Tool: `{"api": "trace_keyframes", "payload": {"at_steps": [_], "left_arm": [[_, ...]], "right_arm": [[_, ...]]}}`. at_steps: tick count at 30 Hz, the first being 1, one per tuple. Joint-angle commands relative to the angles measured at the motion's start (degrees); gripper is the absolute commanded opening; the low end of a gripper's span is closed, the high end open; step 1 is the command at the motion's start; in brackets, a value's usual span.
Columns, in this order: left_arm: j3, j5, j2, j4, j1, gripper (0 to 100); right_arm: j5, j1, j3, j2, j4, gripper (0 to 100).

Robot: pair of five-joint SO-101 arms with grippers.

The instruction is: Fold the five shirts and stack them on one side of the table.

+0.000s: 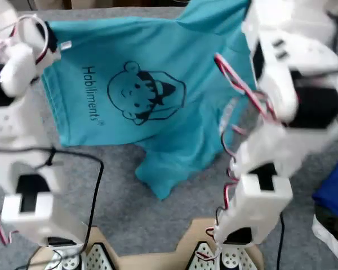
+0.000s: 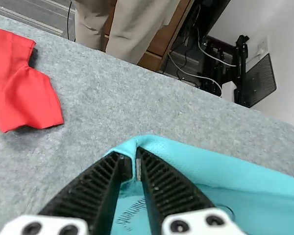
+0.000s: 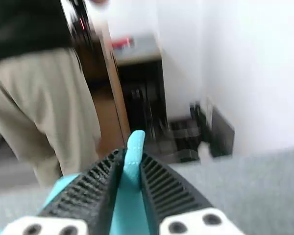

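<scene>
Obstacle: teal shirt, stretched between my left pincer and my right pincer, both clamped on it.
Obstacle: red shirt, on the surface ahead of my left pincer, off to one side.
Free: bare grey surface straight ahead of my left pincer, up to its far edge.

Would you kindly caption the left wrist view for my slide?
Left jaws pinch the edge of a teal fabric shirt over a grey felt table, red cloth nearby.
</scene>
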Motion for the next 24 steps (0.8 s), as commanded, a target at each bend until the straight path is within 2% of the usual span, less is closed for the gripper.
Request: {"api": "trace_keyframes", "payload": {"at_steps": [1,11,20,24], "left_arm": [[8.5,-0.4,-12.6,0.7,-0.5,2],[24.0,-2.5,-38.6,0.6,-0.5,2],[25.9,-2.5,-47.4,0.5,-0.5,2],[26.5,-4.9,-49.3,0.5,-0.5,2]], "right_arm": [[0.7,-0.7,-1.9,-9.2,-0.3,0.5],[0.7,-0.7,-1.8,-21.9,-7.0,0.5],[0.7,-0.7,-1.8,-26.9,-9.6,0.5],[0.5,-0.9,-0.8,-26.6,-9.3,0.5]]}}
